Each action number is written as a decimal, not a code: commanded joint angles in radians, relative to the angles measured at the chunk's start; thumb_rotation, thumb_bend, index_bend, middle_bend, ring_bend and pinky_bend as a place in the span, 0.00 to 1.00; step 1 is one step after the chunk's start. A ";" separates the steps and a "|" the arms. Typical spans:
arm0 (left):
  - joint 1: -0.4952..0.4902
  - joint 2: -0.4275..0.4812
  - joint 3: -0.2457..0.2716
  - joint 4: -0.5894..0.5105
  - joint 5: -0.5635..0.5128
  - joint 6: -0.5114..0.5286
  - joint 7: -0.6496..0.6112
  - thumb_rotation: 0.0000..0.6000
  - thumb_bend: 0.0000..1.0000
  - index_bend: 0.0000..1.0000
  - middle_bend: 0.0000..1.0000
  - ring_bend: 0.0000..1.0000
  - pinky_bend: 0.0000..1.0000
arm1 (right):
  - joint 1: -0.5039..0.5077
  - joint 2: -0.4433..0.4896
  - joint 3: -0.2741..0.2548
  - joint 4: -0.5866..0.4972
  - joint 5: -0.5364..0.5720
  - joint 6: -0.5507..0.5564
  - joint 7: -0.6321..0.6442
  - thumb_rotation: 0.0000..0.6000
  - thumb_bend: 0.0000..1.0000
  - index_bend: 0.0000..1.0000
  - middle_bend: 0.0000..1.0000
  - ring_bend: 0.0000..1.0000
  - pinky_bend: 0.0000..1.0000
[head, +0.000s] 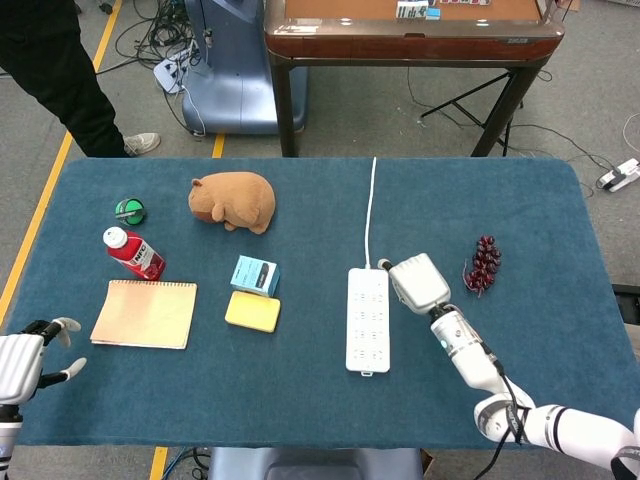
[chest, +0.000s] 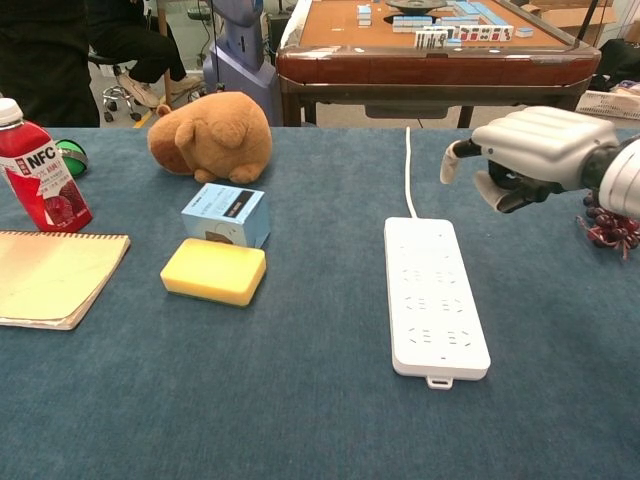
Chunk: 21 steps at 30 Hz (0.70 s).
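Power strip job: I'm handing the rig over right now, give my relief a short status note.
Right hand: above the table beside the far right end of the white power strip, fingers curled, holding nothing; contact with the strip cannot be told.
Left hand: at the near left table edge, fingers apart, empty, nearest the notebook.
The strip lies flat mid-table, its cord running to the far edge. Grapes sit to the right of the right hand.
Done: right hand brought to the strip.
Left: nothing is gripped yet; the strip lies unlifted.
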<state>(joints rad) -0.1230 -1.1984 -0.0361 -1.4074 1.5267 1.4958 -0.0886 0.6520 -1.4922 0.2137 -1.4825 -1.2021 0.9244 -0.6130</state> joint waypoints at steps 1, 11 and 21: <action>0.001 0.003 -0.002 0.000 -0.004 0.000 -0.005 1.00 0.13 0.50 0.56 0.44 0.72 | 0.030 -0.033 0.003 0.029 0.047 -0.025 -0.028 1.00 0.71 0.29 1.00 1.00 1.00; 0.001 0.006 -0.003 0.002 -0.011 -0.010 -0.009 1.00 0.13 0.50 0.56 0.44 0.72 | 0.076 -0.079 -0.025 0.087 0.105 -0.052 -0.044 1.00 0.72 0.29 0.99 1.00 1.00; -0.001 0.004 -0.006 0.004 -0.025 -0.024 0.006 1.00 0.13 0.50 0.56 0.44 0.71 | 0.098 -0.084 -0.055 0.084 0.130 -0.055 -0.045 1.00 0.72 0.29 1.00 1.00 1.00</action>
<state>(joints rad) -0.1234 -1.1948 -0.0419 -1.4037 1.5025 1.4722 -0.0826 0.7493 -1.5767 0.1609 -1.3975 -1.0736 0.8691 -0.6580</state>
